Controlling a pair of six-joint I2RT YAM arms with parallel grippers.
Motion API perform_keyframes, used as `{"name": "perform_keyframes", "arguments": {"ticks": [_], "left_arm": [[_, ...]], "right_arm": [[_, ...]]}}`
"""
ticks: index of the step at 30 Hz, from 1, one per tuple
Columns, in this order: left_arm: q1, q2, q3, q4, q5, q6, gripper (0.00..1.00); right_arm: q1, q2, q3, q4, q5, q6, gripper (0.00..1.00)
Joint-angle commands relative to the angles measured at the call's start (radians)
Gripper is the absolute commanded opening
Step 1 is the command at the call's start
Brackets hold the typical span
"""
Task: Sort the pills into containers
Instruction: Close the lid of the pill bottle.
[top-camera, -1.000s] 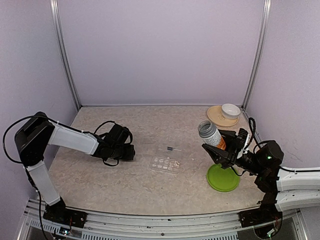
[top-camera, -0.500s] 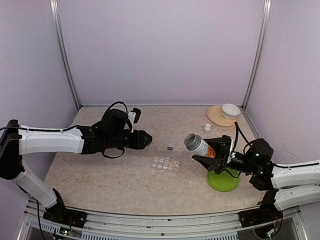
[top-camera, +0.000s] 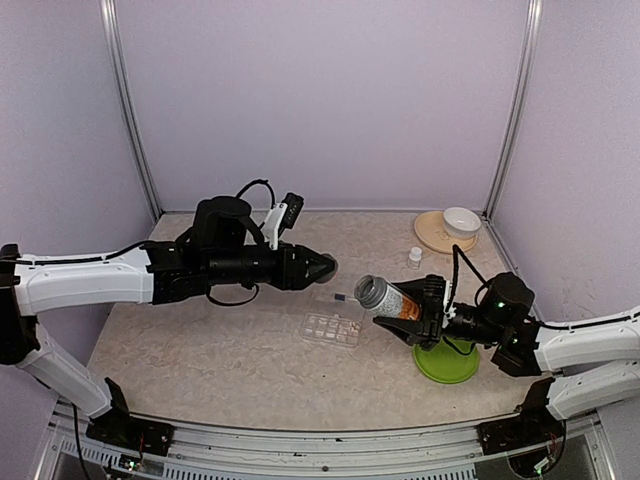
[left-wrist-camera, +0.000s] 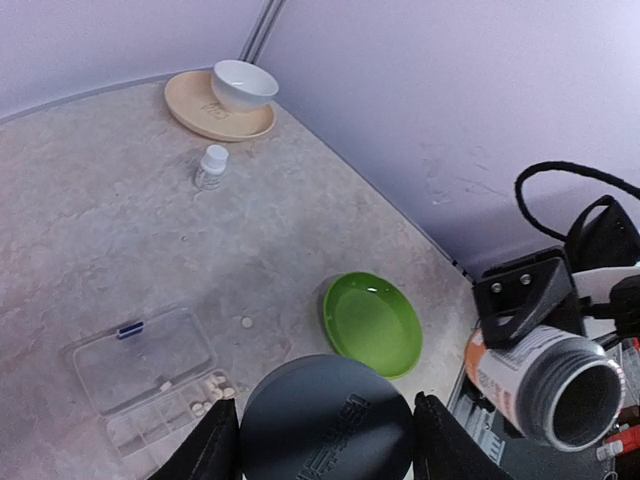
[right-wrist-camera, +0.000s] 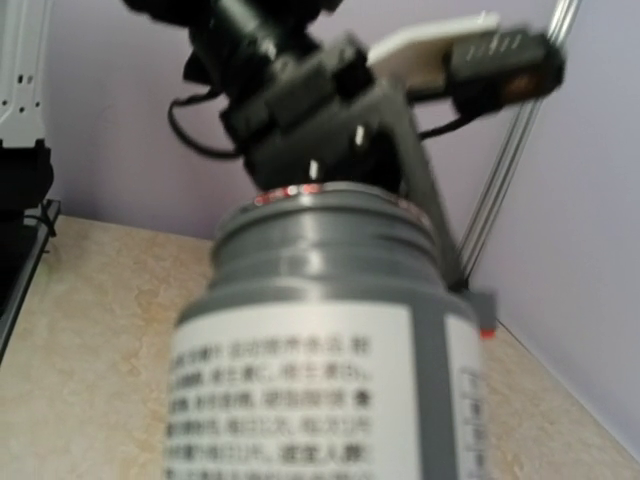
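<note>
Beige tabletop (top-camera: 200, 345), left hand (top-camera: 322, 267) pinching grey cap (left-wrist-camera: 325, 425), right hand (top-camera: 420, 312) gripping tilted amber bottle (top-camera: 386, 297) — uncapped

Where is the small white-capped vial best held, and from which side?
Grip the small vial around its clear body, just under the white cap, coming straight down from above. It stands upright and alone, apart from the tan plate, so both flanks are free. Being narrow, it would probably tip under a sideways approach.
</note>
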Motion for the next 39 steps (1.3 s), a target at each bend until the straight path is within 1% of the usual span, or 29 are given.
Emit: {"name": "perform_keyframes", "arguments": {"ticks": [1,11,14,19,33,39], "left_arm": [[-0.012,-0.037,0.042,0.092,0.117,-0.028,0.46],[-0.027,-0.036,0.039,0.205,0.223,-0.109,0.46],[-0.03,-0.032,0.035,0.252,0.263,-0.137,0.46],[-0.04,-0.012,0.053,0.271,0.299,-0.158,0.46],[-0.068,0.023,0.075,0.259,0.285,-0.162,0.46],[-0.071,0.027,0.074,0.234,0.251,-0.151,0.46]], "right_arm": [[0.022,0.007,0.037,-0.002,0.031,-0.033,0.0],[0.04,0.025,0.057,-0.018,0.131,-0.062,0.0],[0.046,0.032,0.067,-0.02,0.14,-0.068,0.0],[0.05,0.038,0.077,-0.019,0.151,-0.073,0.0],[0.066,0.024,0.089,-0.013,0.205,-0.082,0.0],[0.071,0.015,0.094,-0.014,0.213,-0.075,0.0]]}}
